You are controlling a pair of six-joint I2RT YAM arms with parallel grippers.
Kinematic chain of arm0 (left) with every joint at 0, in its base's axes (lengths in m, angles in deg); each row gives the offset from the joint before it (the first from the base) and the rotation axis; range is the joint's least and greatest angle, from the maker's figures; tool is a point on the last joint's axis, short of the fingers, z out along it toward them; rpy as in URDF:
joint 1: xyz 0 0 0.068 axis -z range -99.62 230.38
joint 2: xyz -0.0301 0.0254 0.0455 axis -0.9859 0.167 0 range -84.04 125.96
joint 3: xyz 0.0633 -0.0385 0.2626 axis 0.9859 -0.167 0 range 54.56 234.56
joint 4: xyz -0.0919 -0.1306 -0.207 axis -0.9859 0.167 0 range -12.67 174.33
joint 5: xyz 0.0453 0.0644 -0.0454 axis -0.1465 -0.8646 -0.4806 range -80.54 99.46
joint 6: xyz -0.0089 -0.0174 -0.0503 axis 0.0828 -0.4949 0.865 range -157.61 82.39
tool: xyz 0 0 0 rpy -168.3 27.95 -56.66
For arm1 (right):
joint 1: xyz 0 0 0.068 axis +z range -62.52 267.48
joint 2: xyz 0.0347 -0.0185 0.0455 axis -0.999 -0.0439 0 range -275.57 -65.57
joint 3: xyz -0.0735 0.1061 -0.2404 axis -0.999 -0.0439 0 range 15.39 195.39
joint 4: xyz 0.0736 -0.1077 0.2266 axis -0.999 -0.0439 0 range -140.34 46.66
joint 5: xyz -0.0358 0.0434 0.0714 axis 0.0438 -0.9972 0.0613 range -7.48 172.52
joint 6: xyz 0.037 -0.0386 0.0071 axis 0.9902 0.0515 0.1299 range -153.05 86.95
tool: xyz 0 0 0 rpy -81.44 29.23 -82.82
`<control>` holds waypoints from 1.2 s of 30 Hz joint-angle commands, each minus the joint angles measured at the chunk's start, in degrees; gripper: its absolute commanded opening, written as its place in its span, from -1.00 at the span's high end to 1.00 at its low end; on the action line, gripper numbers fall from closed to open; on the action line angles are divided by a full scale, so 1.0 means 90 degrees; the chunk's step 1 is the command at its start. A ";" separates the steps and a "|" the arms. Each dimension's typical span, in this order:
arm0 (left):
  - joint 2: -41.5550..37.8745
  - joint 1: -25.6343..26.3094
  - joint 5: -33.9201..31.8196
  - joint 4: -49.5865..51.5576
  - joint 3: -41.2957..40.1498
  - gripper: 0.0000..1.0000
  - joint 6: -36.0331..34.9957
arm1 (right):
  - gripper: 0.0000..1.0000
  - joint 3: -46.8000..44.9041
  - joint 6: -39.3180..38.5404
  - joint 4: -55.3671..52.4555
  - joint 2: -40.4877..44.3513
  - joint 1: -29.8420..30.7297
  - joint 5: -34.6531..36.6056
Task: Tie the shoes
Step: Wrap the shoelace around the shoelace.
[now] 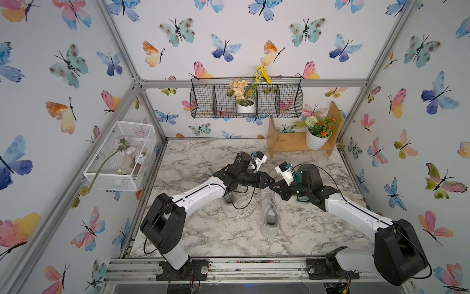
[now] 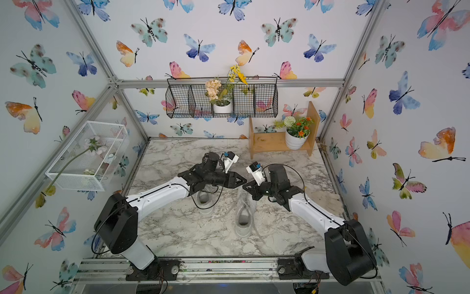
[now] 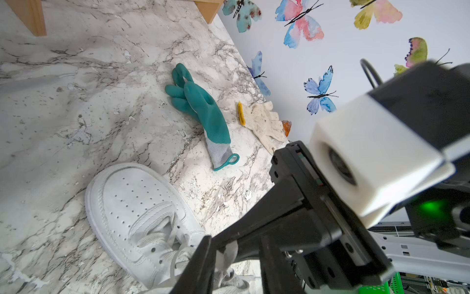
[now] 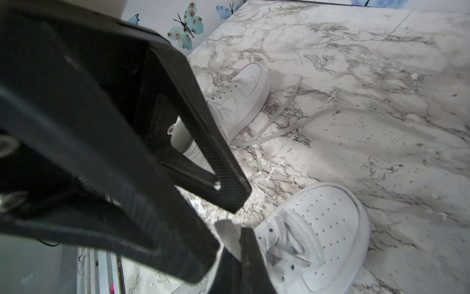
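Note:
Two white shoes stand side by side on the marble table, one (image 1: 270,224) in the middle and the other (image 1: 229,206) partly under my left arm. Both grippers meet tip to tip above the middle shoe's toe (image 3: 137,208). My right gripper (image 4: 234,229) is shut on a flat white lace end (image 4: 227,239) of the shoe (image 4: 320,229) below it. My left gripper (image 3: 234,254) is open, its fingers standing on either side of that lace end (image 3: 226,252). The other shoe's (image 4: 244,94) laces (image 4: 305,119) trail loose over the table.
A teal glove (image 3: 203,112) and a cream glove (image 3: 264,124) lie by the right wall behind my right arm. A wooden shelf (image 1: 287,145) with a potted plant stands at the back right. A white wire basket (image 1: 122,157) hangs on the left wall.

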 commanded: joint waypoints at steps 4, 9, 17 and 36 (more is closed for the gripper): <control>0.0147 0.0103 -0.0064 0.0194 0.0185 0.34 -0.0130 | 0.96 -0.0090 -0.0017 -0.0010 -0.0026 0.0009 -0.0228; 0.0220 0.0118 -0.0173 0.0268 0.0213 0.38 -0.0145 | 0.96 -0.0110 0.0051 0.0069 0.0002 0.0009 -0.0266; 0.0284 0.0138 -0.0333 0.0417 0.0210 0.70 -0.0216 | 0.96 -0.0128 0.0182 0.0186 0.0093 0.0007 -0.0269; -0.0136 0.0104 -0.0814 0.0544 -0.0034 1.00 -0.0394 | -0.20 -0.1349 0.1569 -0.1718 0.2012 -0.0001 0.0495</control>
